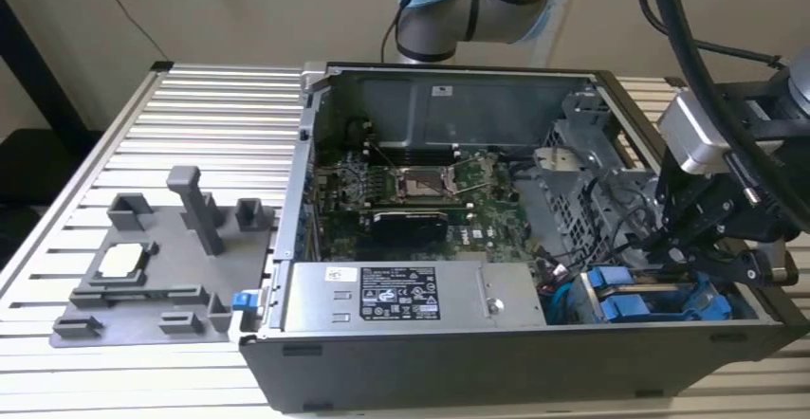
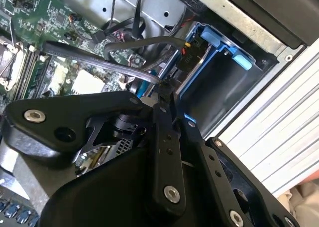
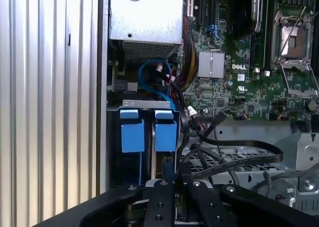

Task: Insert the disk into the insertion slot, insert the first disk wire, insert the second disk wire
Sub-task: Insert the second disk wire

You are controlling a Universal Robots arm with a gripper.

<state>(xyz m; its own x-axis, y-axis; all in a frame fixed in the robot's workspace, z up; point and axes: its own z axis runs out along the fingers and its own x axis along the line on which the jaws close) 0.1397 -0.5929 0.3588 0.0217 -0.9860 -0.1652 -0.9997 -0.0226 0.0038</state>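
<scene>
One blue-handled drive stands in the grey drive cage (image 3: pixel 147 104). The disk (image 3: pixel 166 131) sits in the insertion slot, in line with my gripper (image 3: pixel 174 181); an empty bay (image 3: pixel 132 131) is beside it. In the exterior view my gripper (image 1: pixel 665 260) hangs over the blue handles (image 1: pixel 620 296) at the case's near right corner. In the second wrist view the gripper (image 2: pixel 163 90) is shut on the end of a flat dark disk wire (image 2: pixel 99 60), close to the blue carrier (image 2: pixel 214 52). A black connector with coloured leads (image 2: pixel 191 55) lies against that carrier.
The open computer case (image 1: pixel 272 277) stands on a slatted aluminium table (image 1: pixel 190 106). The grey power-supply box (image 1: pixel 405 296) sits to the exterior view's left of the drive. Loose black cables (image 3: pixel 234 162) loop over the cage. A grey fixture plate (image 1: pixel 152 267) lies left of the case.
</scene>
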